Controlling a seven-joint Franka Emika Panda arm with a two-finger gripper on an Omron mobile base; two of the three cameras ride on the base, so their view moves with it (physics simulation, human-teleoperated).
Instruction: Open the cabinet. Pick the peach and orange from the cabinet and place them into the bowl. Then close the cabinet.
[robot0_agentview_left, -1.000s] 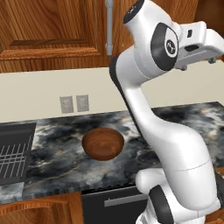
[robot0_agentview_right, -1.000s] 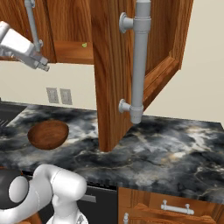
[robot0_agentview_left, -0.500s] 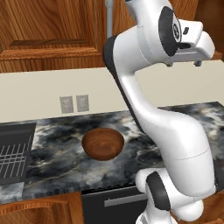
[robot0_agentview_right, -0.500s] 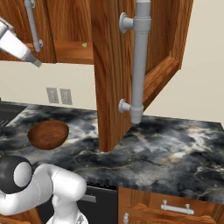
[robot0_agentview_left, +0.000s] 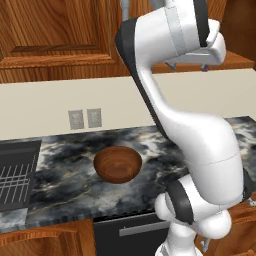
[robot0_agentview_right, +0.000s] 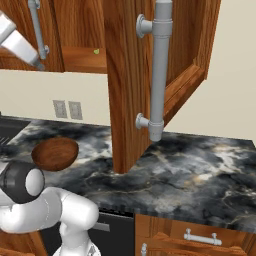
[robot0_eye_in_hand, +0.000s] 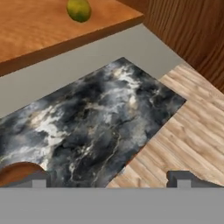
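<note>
Cabinet (robot0_agentview_right: 130, 75) right door open, gripper (robot0_eye_in_hand: 109, 177) jaws wide and empty; approach the orange (robot0_eye_in_hand: 79, 9) on the far shelf squarely, then close.

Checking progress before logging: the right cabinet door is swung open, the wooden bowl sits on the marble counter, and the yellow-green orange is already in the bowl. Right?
Not quite. The orange lies on the cabinet shelf, as the hand view shows, and the bowl is empty in the left base view. The door is open and the bowl is on the counter.
</note>
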